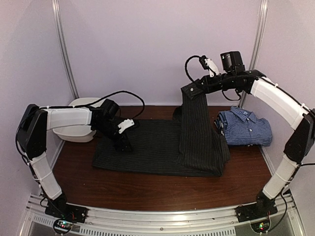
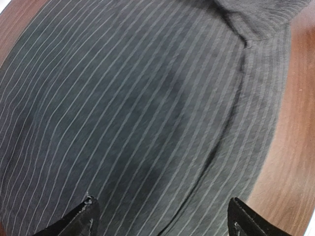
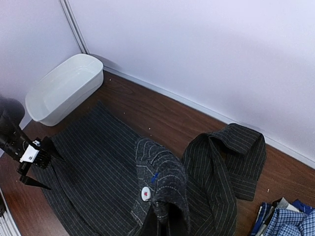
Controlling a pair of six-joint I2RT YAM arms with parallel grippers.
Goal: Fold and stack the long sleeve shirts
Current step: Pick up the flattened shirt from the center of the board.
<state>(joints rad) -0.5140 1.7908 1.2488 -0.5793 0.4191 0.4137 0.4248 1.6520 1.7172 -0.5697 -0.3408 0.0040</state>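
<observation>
Far left, we see the white tub (image 1: 69,133) at the back-left corner of the table (image 1: 147,191), partly behind the left arm. Next, the left gripper (image 1: 123,142) is low over the left part of the black pinstripe shirt (image 1: 147,150). In the left wrist view its two tips stand wide apart with striped cloth spanning the gap and nothing clamped between them. The tips do not press the cloth but sit just above it.

The black pinstripe shirt lies spread flat across the middle of the table, its left edge near the white tub, with bare wood in front. Its right part rises off the table in a tall narrow drape. At the top of that drape the right gripper (image 1: 190,91) is closed on the cloth, high above the table. In the right wrist view the cloth bunches over the fingers and hides them, and a white button (image 3: 145,193) shows on the fold. A loose end lies curled behind the drape.

Far right, the blue-check shirt (image 1: 246,128) sits folded, collar up, just beside the drape.
</observation>
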